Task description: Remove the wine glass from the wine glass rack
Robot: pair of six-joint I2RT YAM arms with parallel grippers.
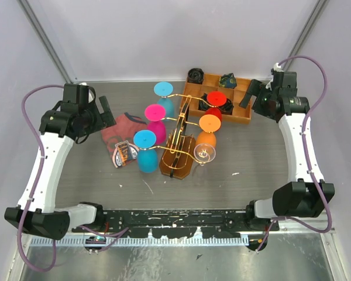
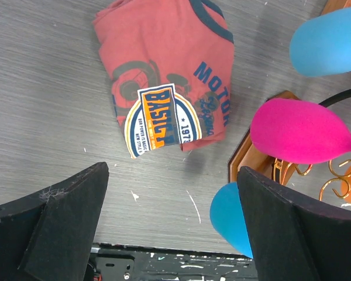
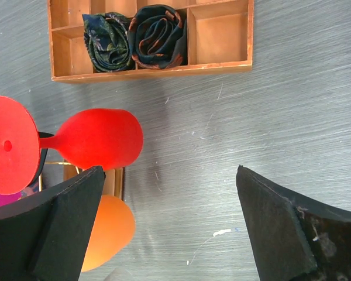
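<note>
Hanging bowl-down on the rack (image 1: 178,146) at mid-worktop (image 1: 251,158), the glasses (image 1: 156,126) line both its sides; left tool (image 2: 172,172) and right tool (image 3: 169,172), both spread and empty, stand well apart from it.

The rack (image 1: 178,142), gold wire with curled arms on an oblong brown base (image 1: 180,165), stands upright mid-table. Its length runs from the near edge toward the far edge. Six glasses hang from its arms upside down, feet up. Toward the left edge hang a far blue glass (image 1: 164,89), a pink glass (image 1: 155,111) and a near blue glass (image 1: 144,139). Toward the right edge hang a red glass (image 1: 216,98), an orange glass (image 1: 209,123) and, nearest, a clear glass (image 1: 205,154).
</note>
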